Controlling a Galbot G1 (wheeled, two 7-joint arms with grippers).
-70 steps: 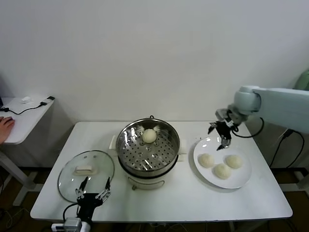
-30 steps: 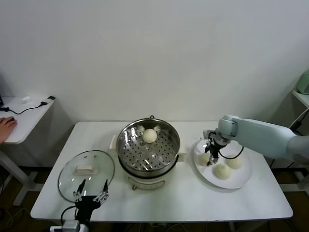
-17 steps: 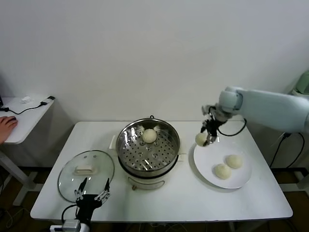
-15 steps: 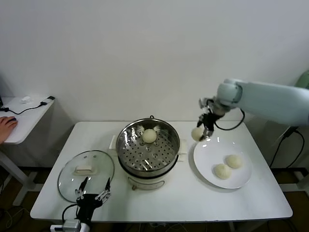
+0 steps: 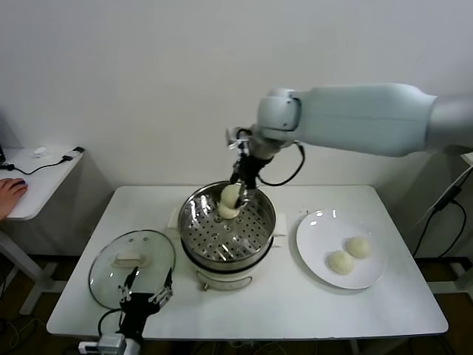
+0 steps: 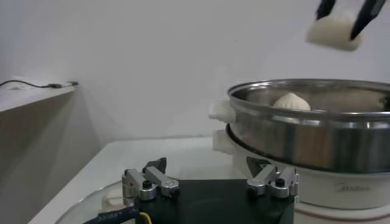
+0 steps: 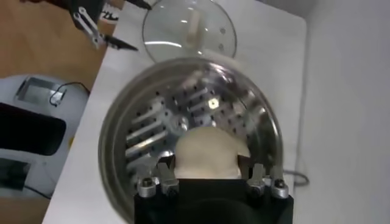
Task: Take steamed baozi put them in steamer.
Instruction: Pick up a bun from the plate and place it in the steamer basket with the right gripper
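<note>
One pale, smooth baozi (image 5: 230, 195) (domed) above the shiny steamer (image 5: 194, 235).

Right gripper (image 5: 240, 188) fingertips partly hidden behind the held pale dome-shaped dough bun (image 5: 230, 196); in the right wrist view that bun (image 7: 205, 153) hides the near part of the perforated tray.

Second pale bun lying in the round shiny steel steamer (image 5: 194, 222): mostly hidden behind the held one in the head view; only its top (image 6: 291, 101) shows over the rim in the left wrist view.

Left gripper (image 5: 145, 298): body cut by the near edge.

Round glass lid (image 6: 91, 204): blurred, cut off.
</note>
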